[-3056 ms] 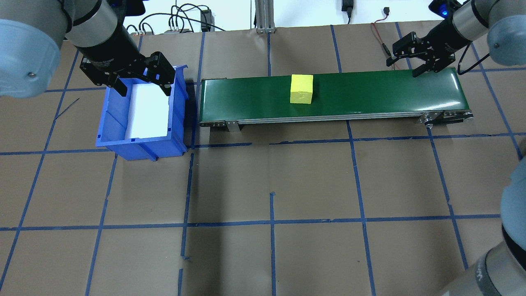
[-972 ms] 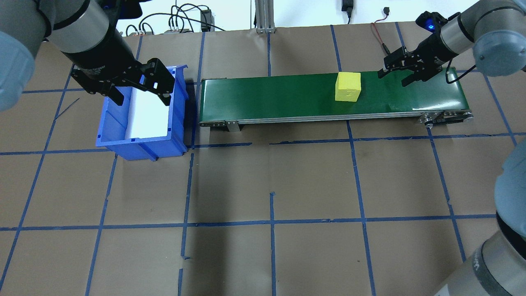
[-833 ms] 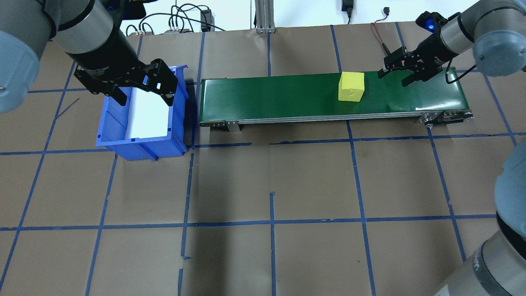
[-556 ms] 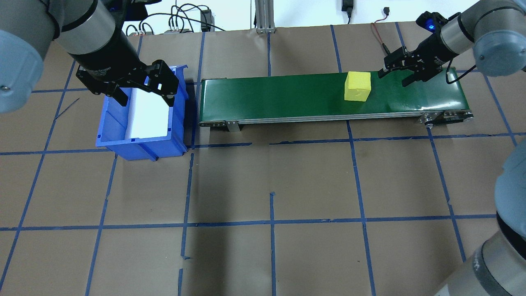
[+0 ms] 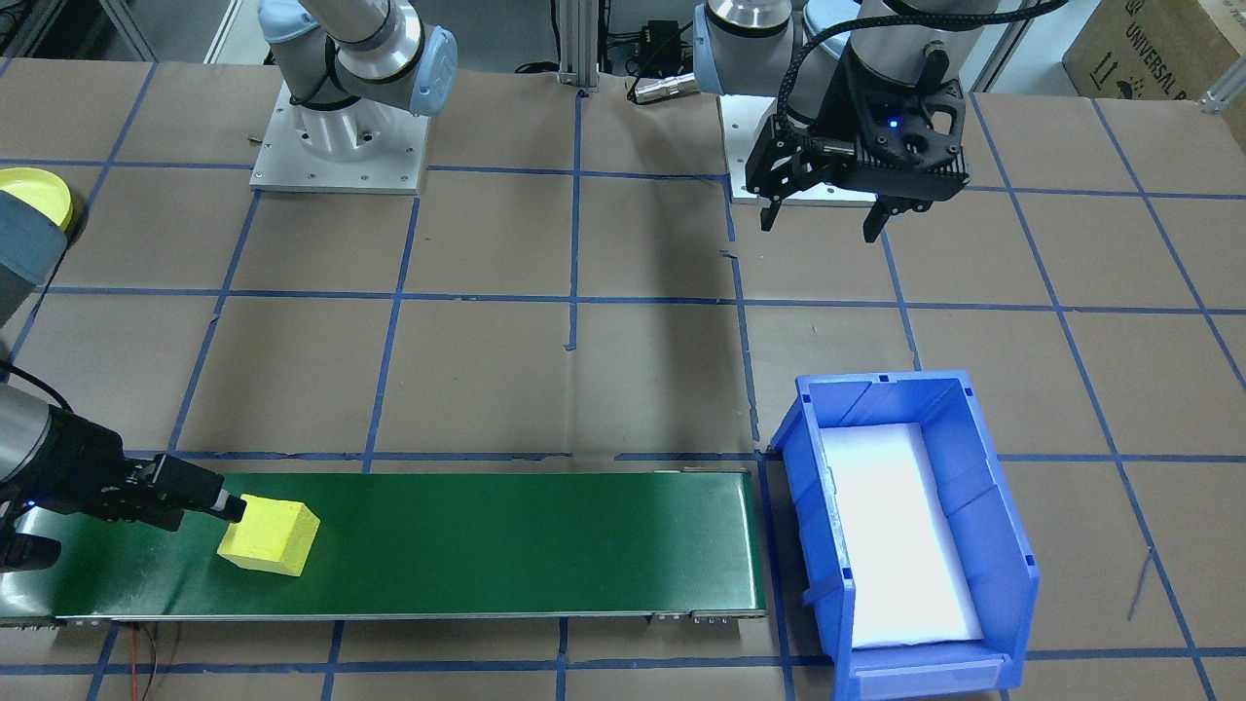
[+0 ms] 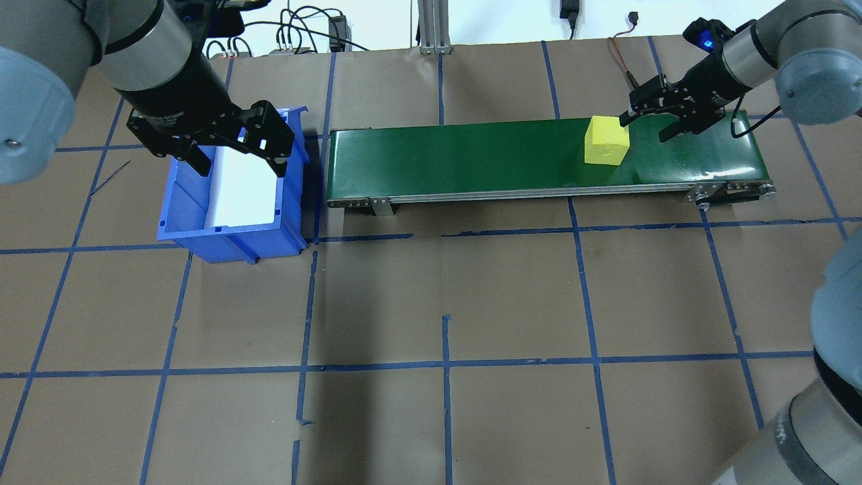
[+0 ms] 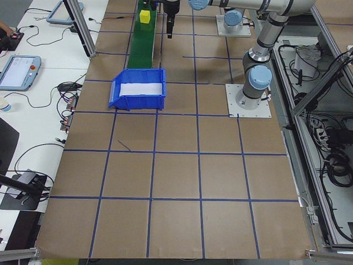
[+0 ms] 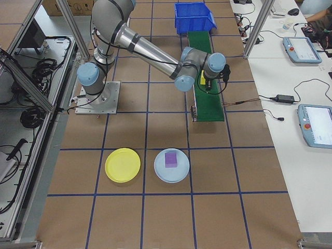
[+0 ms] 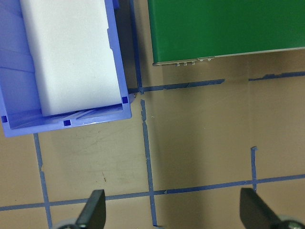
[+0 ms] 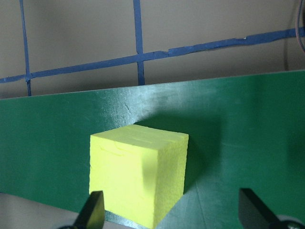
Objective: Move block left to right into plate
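Overhead exterior view: right end effector [image 6: 652, 120] spread wide beside block [image 6: 606, 141]; closing off-centre risks knocking it off conveyor [image 6: 471, 158].

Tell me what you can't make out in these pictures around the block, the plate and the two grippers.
- Block: in the right side view, mostly hidden behind the right arm.
- Block: in the left side view, too small for detail.
- Plate: front view, cut off by the edge and the right arm's elbow.
- Right gripper: wrist view shows only fingertips; contact with the block unclear.
- Left gripper: wrist view cuts off all but fingertips.
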